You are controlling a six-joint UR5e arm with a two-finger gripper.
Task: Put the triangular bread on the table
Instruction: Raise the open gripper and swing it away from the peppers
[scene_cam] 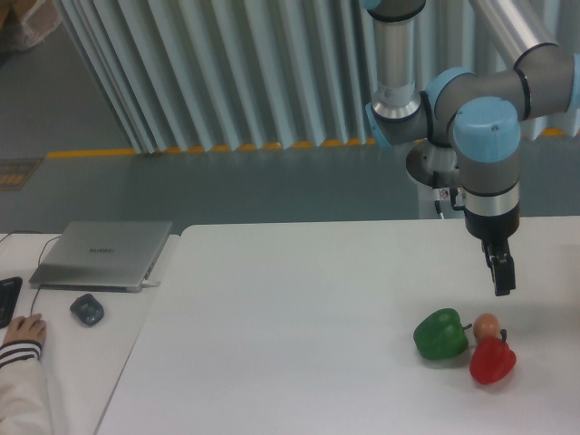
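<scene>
The triangular bread is not in view. My gripper (503, 288) hangs straight down from the arm over the right part of the white table (299, 317), high above the tabletop, where a small round orange-tan ball (487, 323) lies. Its dark fingers appear edge-on as one narrow shape, so I cannot tell whether they are open or shut. Nothing shows between them.
A green bell pepper (441, 333) and a red bell pepper (492, 361) lie next to the ball at the table's right front. A lower desk on the left holds a laptop (101, 254), a mouse (87, 309) and a person's hand (22, 331).
</scene>
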